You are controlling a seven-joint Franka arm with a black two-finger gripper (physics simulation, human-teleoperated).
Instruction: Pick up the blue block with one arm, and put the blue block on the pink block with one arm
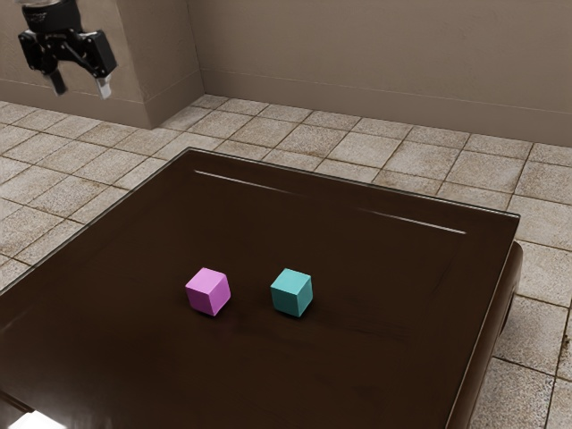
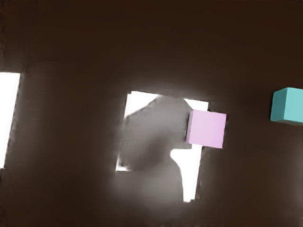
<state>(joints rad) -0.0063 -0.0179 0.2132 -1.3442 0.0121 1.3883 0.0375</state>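
The dark, glossy tabletop (image 1: 107, 357) lay nearest, standing on a tiled floor (image 1: 375, 143). On it the pink block (image 1: 207, 291) sat flat. The blue block (image 1: 291, 292) sat flat near it, toward the exterior view's right, and the two did not touch. The blue block was a cube, equal on all sides, with one upright edge turned toward the exterior camera. My pincer (image 1: 81, 85) hung high, well apart from both blocks, its fingers spread and holding nothing. From my wrist, the pink block (image 2: 206, 129) lay at the edge of a bright reflection (image 2: 188, 175).

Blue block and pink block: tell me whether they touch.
Apart. The exterior view shows a strip of bare table between the blue block and the pink block.
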